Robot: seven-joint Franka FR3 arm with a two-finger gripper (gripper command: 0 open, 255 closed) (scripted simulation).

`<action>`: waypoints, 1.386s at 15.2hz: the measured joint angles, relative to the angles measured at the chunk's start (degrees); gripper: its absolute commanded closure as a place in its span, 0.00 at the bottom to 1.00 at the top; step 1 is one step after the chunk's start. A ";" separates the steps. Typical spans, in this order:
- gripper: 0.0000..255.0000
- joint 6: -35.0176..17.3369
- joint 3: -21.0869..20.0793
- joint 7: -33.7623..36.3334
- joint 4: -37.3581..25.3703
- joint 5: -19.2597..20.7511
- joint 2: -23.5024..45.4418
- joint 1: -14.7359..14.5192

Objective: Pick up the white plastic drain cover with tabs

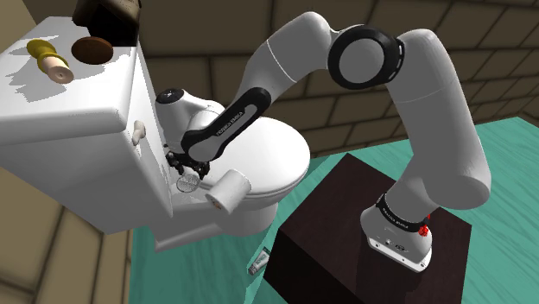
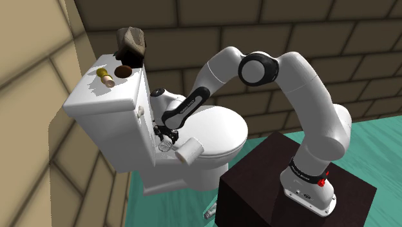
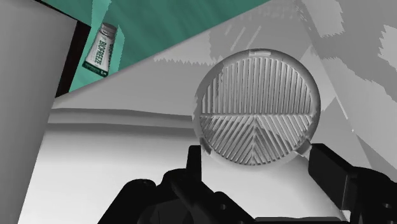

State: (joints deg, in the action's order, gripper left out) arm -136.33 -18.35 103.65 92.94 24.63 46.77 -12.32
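Drain cover [image 3: 254, 108], a pale round disc with fine slats and small tabs at its rim, shows between my fingertips, out past the side edge of the toilet's back ledge. My jaws are spread, with 1 finger on each side of the disc's near half. I cannot tell whether either finger touches the rim.

To do this step well, I judge that I should keep the disc between the 2 fingers and keep any grip on it steady, so the thin disc neither tips nor slips out. The lift should go straight up, away from the tank wall. The paper roll [image 1: 230, 190] stands just beside the cover and could be knocked, so I would keep the wrist square.

By count there is 1 drain cover, 1 paper roll, 1 small tube [image 3: 102, 48] on the teal floor, 3 objects on the tank lid [image 1: 34, 91], and 1 toilet.
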 measured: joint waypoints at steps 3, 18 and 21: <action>1.00 -0.13 0.06 0.01 -0.06 0.05 0.07 0.01; 1.00 3.14 -1.44 -0.94 1.24 -1.48 -4.41 1.01; 1.00 4.57 -1.95 -1.39 1.26 -2.09 -5.88 1.36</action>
State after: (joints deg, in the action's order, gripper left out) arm -131.76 -20.30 102.26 94.21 22.54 40.88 -10.95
